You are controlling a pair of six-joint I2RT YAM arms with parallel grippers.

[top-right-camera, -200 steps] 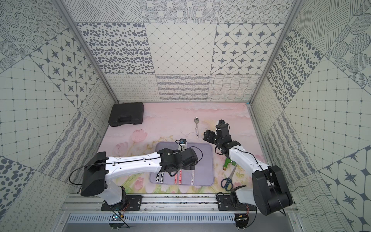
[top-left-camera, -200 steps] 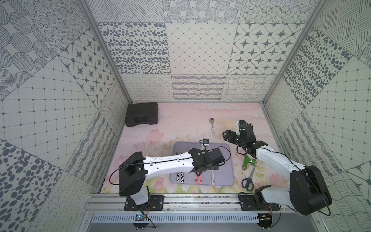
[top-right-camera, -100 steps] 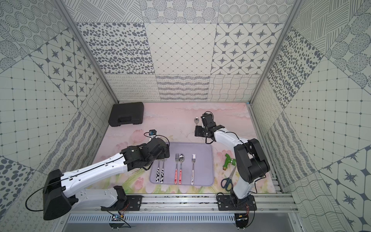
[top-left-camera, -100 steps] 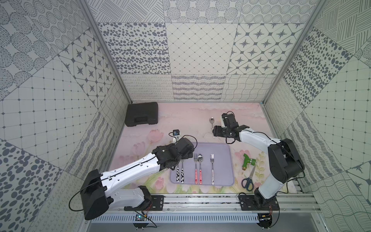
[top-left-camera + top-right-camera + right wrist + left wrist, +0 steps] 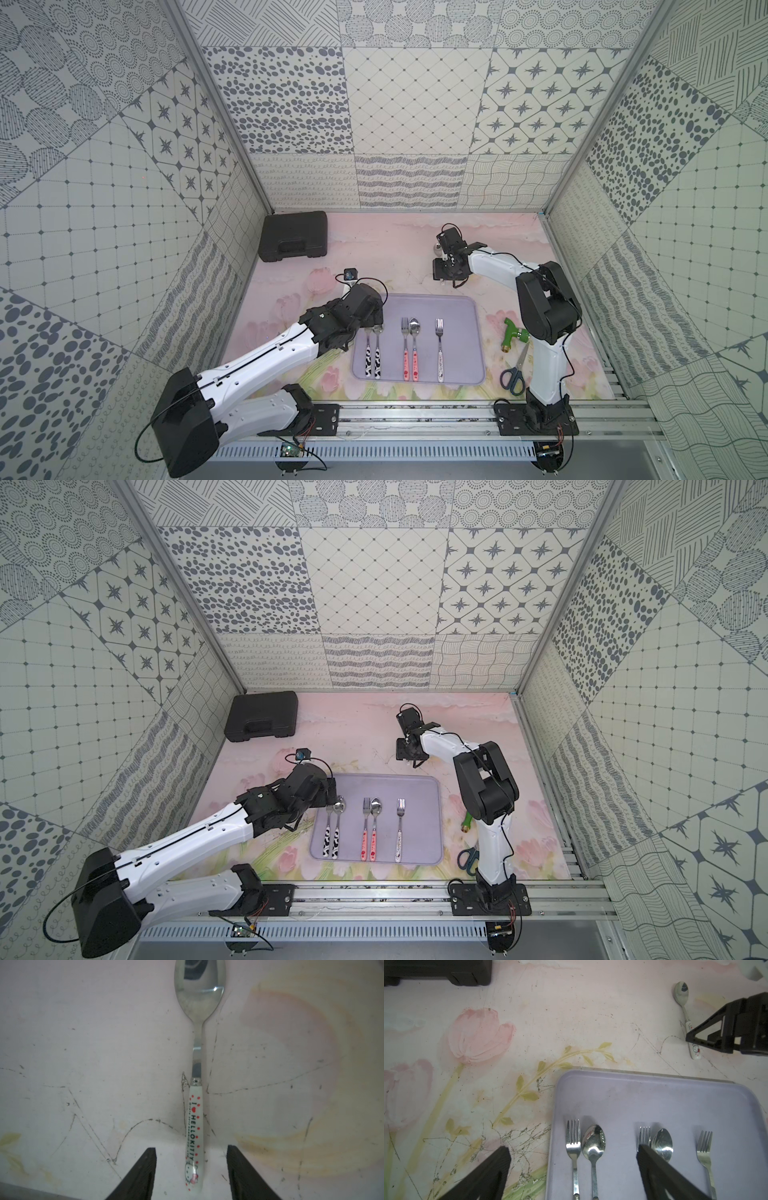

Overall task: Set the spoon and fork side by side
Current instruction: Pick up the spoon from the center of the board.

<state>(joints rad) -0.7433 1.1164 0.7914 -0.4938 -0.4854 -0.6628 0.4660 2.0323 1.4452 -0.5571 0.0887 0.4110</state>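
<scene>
A closed black plastic carry case (image 5: 293,236) lies flat in the far left corner of the tulip-printed tabletop (image 5: 374,245). Near the right edge, a green plastic fitting (image 5: 510,332) sits just beyond dark-handled scissors (image 5: 518,368), whose blades point toward it.

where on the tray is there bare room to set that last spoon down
Bare strip between the lone fork and the tray's right rim; also the far band beyond the utensil heads. Crowded: the left half, where cow-print pair and pink pair lie close.
</scene>
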